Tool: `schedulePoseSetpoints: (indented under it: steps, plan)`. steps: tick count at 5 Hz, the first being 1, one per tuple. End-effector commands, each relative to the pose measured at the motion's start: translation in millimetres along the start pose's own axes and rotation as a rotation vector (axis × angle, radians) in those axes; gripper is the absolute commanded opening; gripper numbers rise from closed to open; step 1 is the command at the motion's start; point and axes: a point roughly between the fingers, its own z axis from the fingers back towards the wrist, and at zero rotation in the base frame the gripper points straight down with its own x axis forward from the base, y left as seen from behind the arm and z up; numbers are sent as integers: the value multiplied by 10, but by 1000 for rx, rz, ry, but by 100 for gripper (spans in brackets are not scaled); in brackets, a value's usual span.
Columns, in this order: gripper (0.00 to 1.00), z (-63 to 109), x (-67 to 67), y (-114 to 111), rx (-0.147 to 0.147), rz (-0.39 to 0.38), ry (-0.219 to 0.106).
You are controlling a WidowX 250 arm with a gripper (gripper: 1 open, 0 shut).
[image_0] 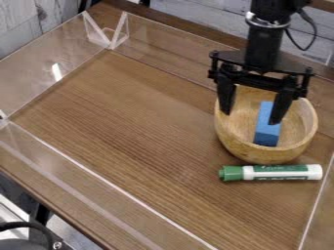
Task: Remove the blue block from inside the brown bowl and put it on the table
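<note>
The blue block (269, 125) lies inside the brown bowl (248, 143) at the right side of the table (131, 127). My gripper (260, 101) hangs just above the bowl, pointing down. Its two black fingers (229, 96) stand wide apart, one over the bowl's left rim and one beside the block's far end. Nothing is held between them. The gripper hides part of the block's far end.
A green-and-white marker (271, 173) lies on the table just in front of the bowl. Low clear acrylic walls (39, 146) edge the tabletop, with a clear bracket (104, 32) at the back left corner.
</note>
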Motion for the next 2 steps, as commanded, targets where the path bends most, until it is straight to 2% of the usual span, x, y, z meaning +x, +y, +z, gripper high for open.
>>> schedulePoseSetpoints:
  steps: [1,2]
  plan:
    - [100,157,47,-104,-40,-3,-73]
    - [100,114,55,-159,-49,-7,-78]
